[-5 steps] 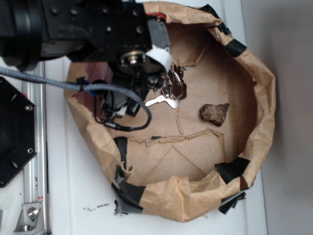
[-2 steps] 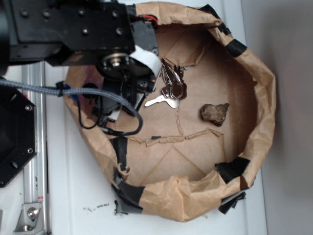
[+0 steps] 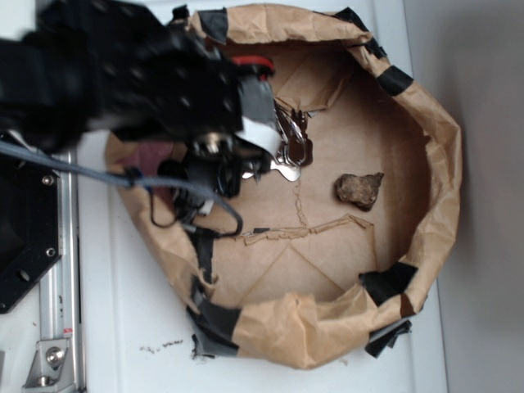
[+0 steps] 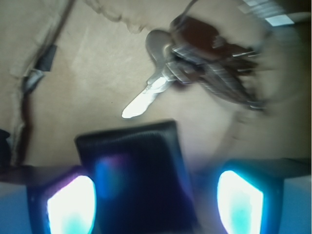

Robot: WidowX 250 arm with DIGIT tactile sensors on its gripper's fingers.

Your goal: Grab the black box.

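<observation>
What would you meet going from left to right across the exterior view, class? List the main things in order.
Black octagonal plate → robot arm → bunch of keys → brown rock → right wall of the paper bag.

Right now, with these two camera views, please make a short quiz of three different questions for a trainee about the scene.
1. True or false: in the wrist view the black box lies between the two fingers of the gripper.
2. Which thing lies nearest the box in the wrist view?
A. the rock
B. the keys
C. the black tape on the paper rim
3. Fill in: everything sits inside a rough bowl made of brown ____.

Key: 1 true; 2 B; 3 paper.
</observation>
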